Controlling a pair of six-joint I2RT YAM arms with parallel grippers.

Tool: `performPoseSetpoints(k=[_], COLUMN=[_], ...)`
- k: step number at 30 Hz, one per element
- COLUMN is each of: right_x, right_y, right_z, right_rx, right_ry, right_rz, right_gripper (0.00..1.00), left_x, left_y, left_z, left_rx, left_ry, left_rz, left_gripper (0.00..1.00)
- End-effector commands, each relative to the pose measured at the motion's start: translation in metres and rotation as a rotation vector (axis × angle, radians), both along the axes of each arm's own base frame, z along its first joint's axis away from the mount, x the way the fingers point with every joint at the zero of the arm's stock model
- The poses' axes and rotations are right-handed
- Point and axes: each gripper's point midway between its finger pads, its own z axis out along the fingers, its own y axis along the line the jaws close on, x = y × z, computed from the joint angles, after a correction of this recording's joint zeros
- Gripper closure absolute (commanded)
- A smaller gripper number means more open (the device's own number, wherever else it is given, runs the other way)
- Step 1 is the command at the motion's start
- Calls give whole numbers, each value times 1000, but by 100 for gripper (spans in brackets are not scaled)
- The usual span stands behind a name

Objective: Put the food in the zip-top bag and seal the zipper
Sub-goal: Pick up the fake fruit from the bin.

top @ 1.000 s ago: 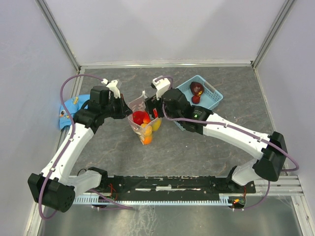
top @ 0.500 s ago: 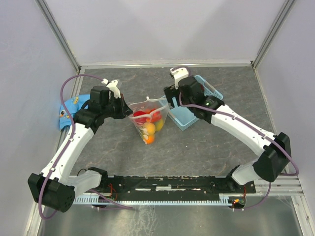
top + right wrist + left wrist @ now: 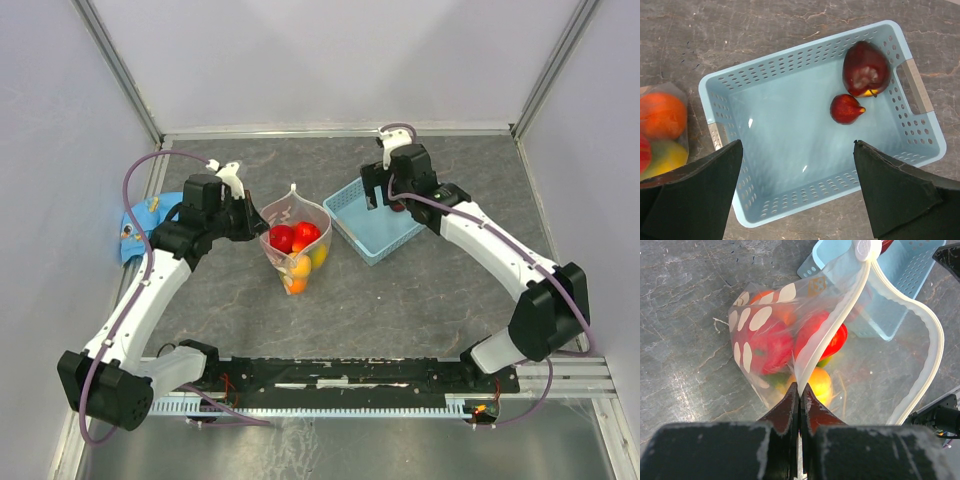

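Note:
The clear zip-top bag (image 3: 296,243) stands mouth-up on the table with red, orange and yellow food (image 3: 293,240) inside. My left gripper (image 3: 256,222) is shut on the bag's left rim, and in the left wrist view its jaws (image 3: 800,390) pinch the whitish zipper (image 3: 837,322). The mouth gapes open. My right gripper (image 3: 384,198) hangs wide open over the blue basket (image 3: 362,228), holding nothing (image 3: 797,145). Two pieces of food lie in the basket (image 3: 805,46): a large dark maroon one (image 3: 866,68) and a small red one (image 3: 846,108).
A blue patterned cloth (image 3: 140,226) lies at the table's left edge, behind my left arm. The basket sits just right of the bag, nearly touching it. Grey walls close off the back and both sides.
My right gripper has left the bag's mouth and swung right and back over the basket, its jaws opening fully. The left gripper has kept its hold; the bag has settled upright.

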Motion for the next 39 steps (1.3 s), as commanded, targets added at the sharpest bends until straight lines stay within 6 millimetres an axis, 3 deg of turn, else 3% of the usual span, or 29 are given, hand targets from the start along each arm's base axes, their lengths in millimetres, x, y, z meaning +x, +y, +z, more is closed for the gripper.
performPoseSetpoints(k=[1, 13, 21, 39], right_x=[24, 77, 95, 101], right_y=[-25, -68, -62, -58], right_z=[3, -73, -121, -168], right_rx=[35, 131, 169, 133], right_ry=[-24, 118, 217, 321], right_rz=[-104, -295, -272, -266], right_gripper=[0, 2, 12, 28], left_x=[5, 6, 7, 7], left_y=[-1, 1, 1, -1], left_z=[8, 6, 3, 2], left_rx=[-1, 5, 2, -5], left_ry=[-44, -40, -30, -19], left_rz=[-13, -8, -9, -16], left_gripper=[97, 97, 97, 97])
